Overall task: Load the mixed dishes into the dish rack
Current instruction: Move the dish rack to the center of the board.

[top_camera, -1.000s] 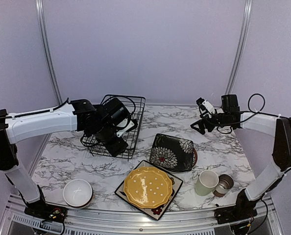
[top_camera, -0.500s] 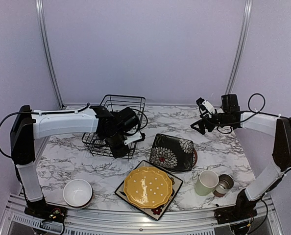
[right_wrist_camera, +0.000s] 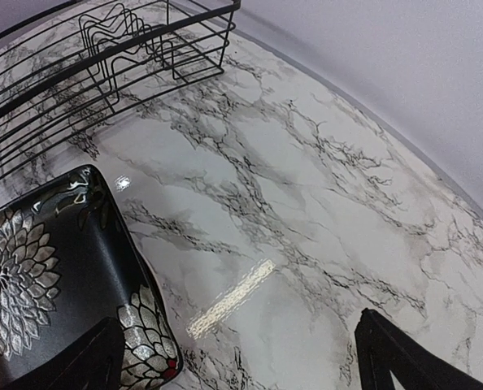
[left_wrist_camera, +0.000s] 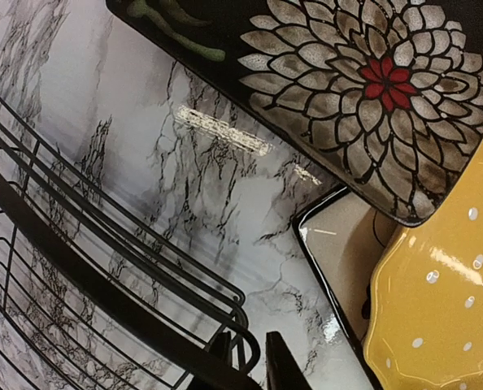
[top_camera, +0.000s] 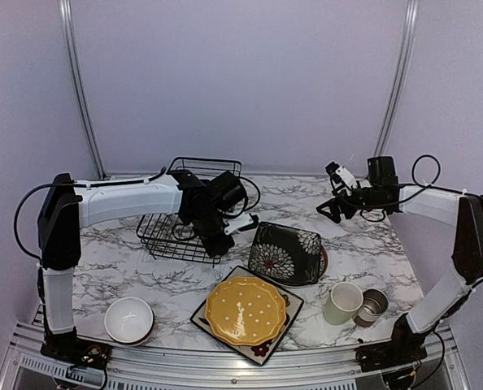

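Two states: left hand (left_wrist_camera: 254, 367) tight on the dish rack (top_camera: 168, 244) rim; right hand (right_wrist_camera: 241, 325) gaping wide, empty.

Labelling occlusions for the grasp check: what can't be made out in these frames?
Left hand grip on the dish rack rim: fingertips cut off by the left wrist view's bottom edge; left arm covers it from above.
Square plate under the yellow plate: pattern mostly covered, top view.
Small cup inside: too small, top view.
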Controlling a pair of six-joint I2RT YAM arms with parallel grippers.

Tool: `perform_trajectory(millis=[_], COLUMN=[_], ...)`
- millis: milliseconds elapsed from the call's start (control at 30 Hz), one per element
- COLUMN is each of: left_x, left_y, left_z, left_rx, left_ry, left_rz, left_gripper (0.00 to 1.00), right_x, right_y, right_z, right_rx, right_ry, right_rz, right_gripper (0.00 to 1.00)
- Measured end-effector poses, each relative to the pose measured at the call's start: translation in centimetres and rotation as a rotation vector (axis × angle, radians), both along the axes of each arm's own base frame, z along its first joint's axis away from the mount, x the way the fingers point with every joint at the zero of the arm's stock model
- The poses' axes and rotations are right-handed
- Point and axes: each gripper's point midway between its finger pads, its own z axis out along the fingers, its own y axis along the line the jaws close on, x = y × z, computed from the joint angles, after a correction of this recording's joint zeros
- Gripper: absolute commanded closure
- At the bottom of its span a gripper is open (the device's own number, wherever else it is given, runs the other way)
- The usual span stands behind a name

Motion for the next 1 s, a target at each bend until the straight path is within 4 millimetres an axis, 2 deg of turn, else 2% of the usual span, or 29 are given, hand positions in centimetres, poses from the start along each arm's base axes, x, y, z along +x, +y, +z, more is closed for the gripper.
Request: perform_trajectory(millis=[400, 667, 767, 1000], left_x=[0.6, 0.9, 0.7, 0.8], left_y=[-3.5, -4.5, -4.6, -4.7], left_z=[-0.2, 0.0, 0.0, 0.5], left_rx=[-0.089, -0.130, -0.140, -0.156], left_ry=[0.102, 0.141, 0.157, 0.160], left_rz=[0.093, 0.159, 0.166, 0.192], left_gripper=[0.98, 0.97, 0.91, 0.60], right_x=[0.0, 0.0, 0.0, 0.0], right_y=[0.0, -0.1, -0.1, 0.0], right_z=[0.0, 0.0, 0.0, 0.0], right_rx=[-0.002, -0.002, -0.002, -0.001], right_ry=[0.000, 0.000, 0.000, 0.000], right_rz=[-0.003, -0.003, -0.003, -0.002], right_gripper=[0.04, 0.04, 0.04, 0.04])
